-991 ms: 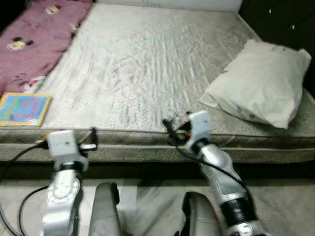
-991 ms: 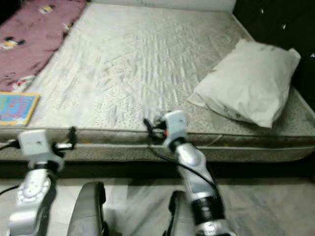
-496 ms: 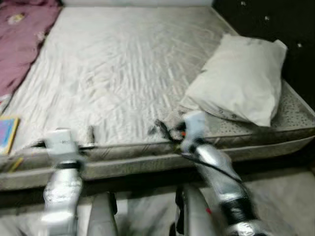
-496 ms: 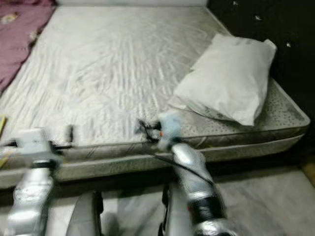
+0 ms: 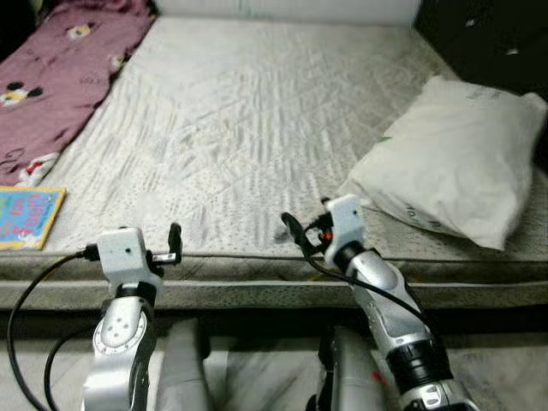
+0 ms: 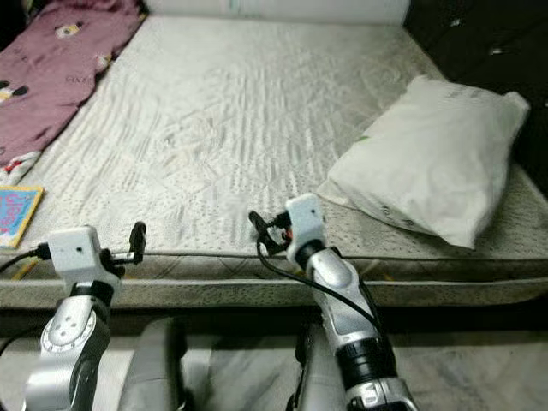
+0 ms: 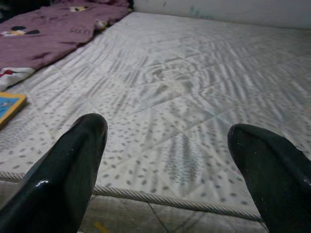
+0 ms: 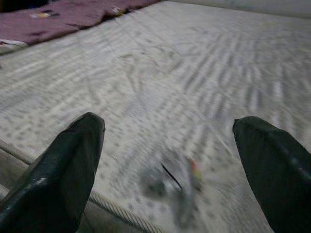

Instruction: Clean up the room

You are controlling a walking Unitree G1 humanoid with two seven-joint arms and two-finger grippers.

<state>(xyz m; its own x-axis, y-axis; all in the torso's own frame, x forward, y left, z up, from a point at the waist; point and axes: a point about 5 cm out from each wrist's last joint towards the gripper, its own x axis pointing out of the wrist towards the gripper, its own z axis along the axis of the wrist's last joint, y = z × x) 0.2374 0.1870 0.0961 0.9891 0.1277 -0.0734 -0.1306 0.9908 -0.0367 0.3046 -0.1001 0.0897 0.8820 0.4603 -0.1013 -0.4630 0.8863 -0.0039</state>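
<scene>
Mattress (image 5: 257, 111) | small object (image 8: 175, 182) just before spread, empty right end effector (image 8: 170, 145) | left end effector (image 7: 167, 160) spread, empty

Bed (image 5: 257, 111): pale quilted mattress, bare across the middle. White pillow (image 5: 454, 167) at the right edge. Maroon cartoon-print blanket (image 5: 60, 77) along the left side. Colourful book (image 5: 27, 216) flat at the near left corner, just beside the blanket.

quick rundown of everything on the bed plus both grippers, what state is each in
left gripper: open, empty, at the mattress's near edge
right gripper: open, empty, over the near edge
pillow: lying flat, right side
blanket: crumpled along the left side
book: closed, flat, near left corner
mattress: bare
</scene>
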